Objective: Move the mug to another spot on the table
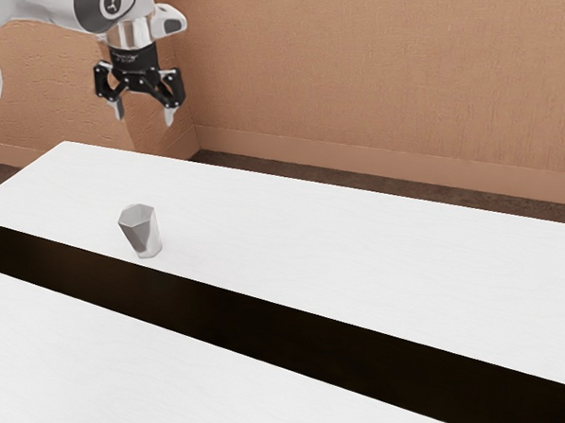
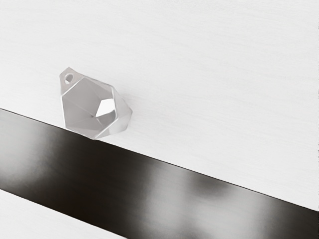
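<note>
One faceted grey mug (image 1: 140,230) (image 2: 93,108) stands upright on the white table (image 1: 360,236) (image 2: 214,74), just short of its dark stripe (image 1: 270,326) (image 2: 149,194), while the black gripper (image 1: 145,112) hangs high above it, fingers spread and empty.

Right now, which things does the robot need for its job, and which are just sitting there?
For the job: the grey mug, standing on the white table; the gripper, open, up above the table.
Just there: the black stripe across the table; the brown wall behind.
</note>
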`<move>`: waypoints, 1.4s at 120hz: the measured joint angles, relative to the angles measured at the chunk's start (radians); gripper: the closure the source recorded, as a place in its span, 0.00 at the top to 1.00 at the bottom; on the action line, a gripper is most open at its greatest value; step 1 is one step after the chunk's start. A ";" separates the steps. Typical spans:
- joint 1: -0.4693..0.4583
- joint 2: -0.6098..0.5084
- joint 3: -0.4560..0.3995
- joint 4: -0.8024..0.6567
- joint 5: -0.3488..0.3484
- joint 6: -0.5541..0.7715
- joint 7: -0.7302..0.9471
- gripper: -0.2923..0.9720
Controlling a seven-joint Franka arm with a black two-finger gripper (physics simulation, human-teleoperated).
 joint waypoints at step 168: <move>0.288 0.550 0.083 0.057 -0.259 0.588 -0.256 0.65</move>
